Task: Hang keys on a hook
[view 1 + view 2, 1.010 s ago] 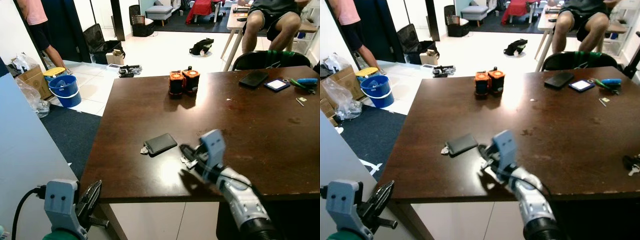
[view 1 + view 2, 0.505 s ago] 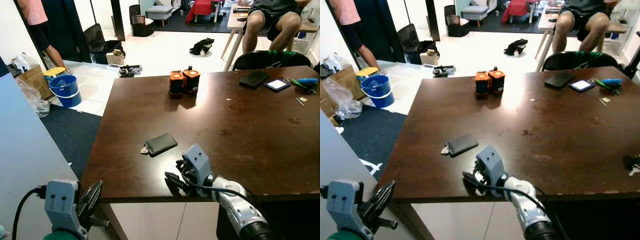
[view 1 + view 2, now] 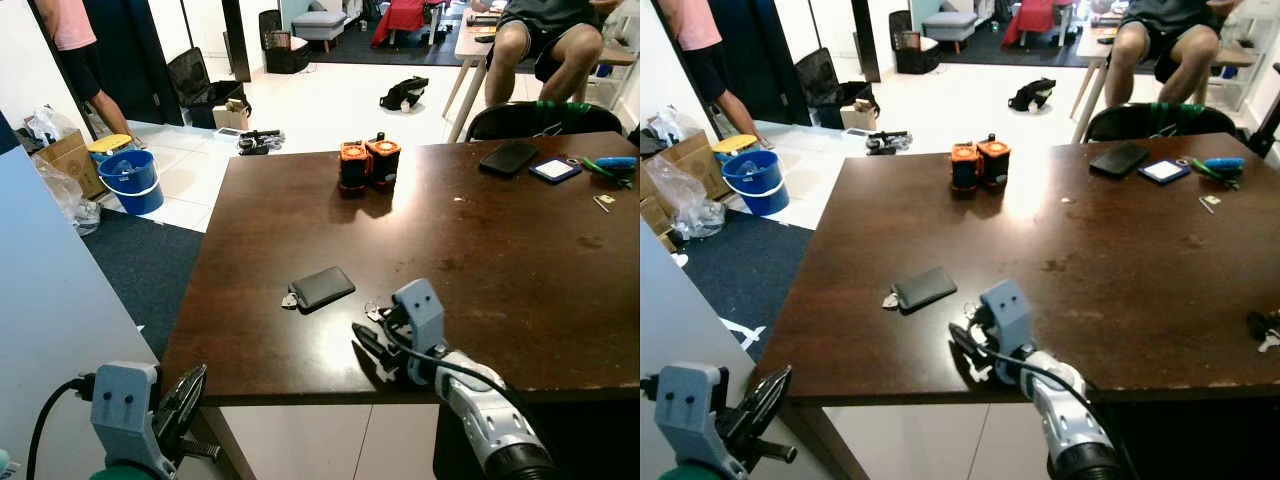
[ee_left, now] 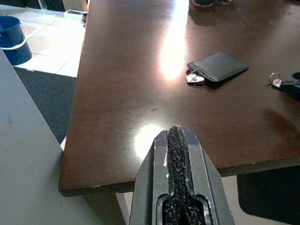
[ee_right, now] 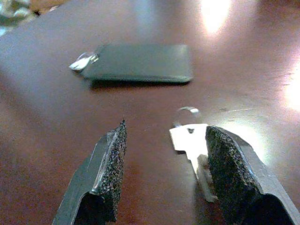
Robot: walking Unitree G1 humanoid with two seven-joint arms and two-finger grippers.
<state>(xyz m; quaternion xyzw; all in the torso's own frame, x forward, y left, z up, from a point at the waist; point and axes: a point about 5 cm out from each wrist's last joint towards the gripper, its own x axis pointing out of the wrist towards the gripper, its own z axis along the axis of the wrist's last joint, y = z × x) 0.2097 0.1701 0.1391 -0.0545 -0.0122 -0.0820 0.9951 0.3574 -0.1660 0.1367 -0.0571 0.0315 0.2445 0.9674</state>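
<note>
- The right gripper has slid back onto the table from its near edge, fingers spread wide
- The keys lie flat against one pad, ungrasped
- Next, seemingly: straddle them, then clench
- Left gripper idles, pressed closed

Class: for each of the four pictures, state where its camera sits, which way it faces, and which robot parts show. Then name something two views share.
Left eye, right eye: head-mounted, looking down at the brown table; both arms show, the right gripper above the table.
Left wrist: looks along the shut left gripper toward the table edge.
Right wrist: looks between open fingers at a key.
Shared: both wrist views show the black card holder.
</note>
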